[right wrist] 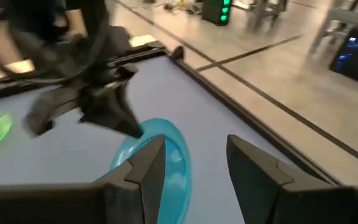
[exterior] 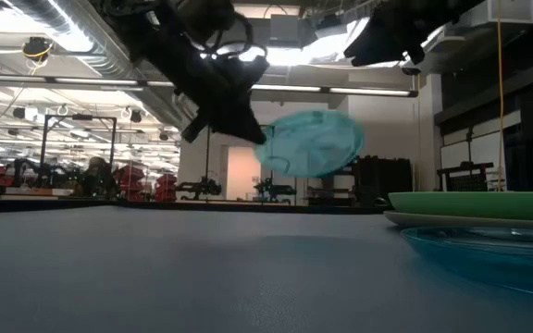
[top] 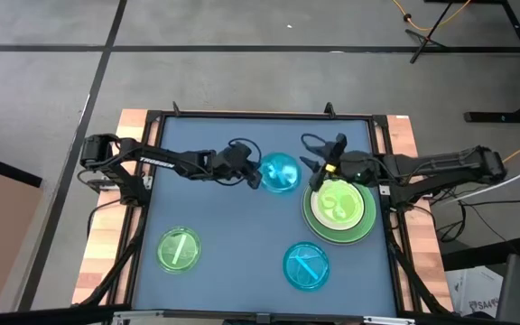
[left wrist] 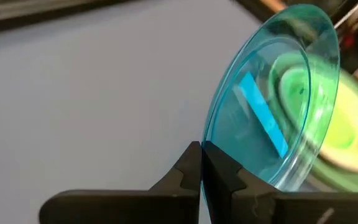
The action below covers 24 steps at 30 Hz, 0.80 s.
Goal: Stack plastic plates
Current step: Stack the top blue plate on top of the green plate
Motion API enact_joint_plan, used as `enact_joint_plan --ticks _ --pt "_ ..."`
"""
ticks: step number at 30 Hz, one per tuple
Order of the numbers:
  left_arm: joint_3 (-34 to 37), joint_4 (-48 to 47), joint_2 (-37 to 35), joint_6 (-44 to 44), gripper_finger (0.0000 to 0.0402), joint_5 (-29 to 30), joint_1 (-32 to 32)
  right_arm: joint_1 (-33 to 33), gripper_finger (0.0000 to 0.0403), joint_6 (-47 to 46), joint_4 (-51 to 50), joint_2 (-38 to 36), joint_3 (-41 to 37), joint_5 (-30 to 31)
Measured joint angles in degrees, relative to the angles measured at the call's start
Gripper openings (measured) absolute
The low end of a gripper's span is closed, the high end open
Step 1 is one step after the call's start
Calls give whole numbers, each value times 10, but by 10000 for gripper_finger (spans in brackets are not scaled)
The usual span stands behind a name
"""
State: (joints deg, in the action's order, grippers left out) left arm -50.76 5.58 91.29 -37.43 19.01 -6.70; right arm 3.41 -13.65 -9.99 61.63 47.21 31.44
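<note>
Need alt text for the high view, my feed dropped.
The left gripper holds a translucent blue plate above the table, beside the green plate stack under the open right gripper. A small green plate and another blue plate lie nearer.

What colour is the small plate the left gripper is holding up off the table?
Translucent blue: the small round plastic plate pinched at its rim by the left gripper shows best in the left wrist view.

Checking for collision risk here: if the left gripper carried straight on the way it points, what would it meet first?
Probably the stack of plates. The left gripper, shut on the small blue plate, points toward it, near the right gripper. Height is unclear, so the blue plate may pass above.
</note>
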Motion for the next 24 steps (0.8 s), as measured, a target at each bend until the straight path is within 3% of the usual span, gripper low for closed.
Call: enact_joint_plan --ticks 5,11,24 --pt "0 45 0 3 0 21 5 -40 161 1 4 10 0 -18" --pt "0 63 0 5 0 45 5 -75 161 2 5 27 0 -88" --pt "0 87 0 5 0 43 13 -88 161 4 18 77 0 -90"
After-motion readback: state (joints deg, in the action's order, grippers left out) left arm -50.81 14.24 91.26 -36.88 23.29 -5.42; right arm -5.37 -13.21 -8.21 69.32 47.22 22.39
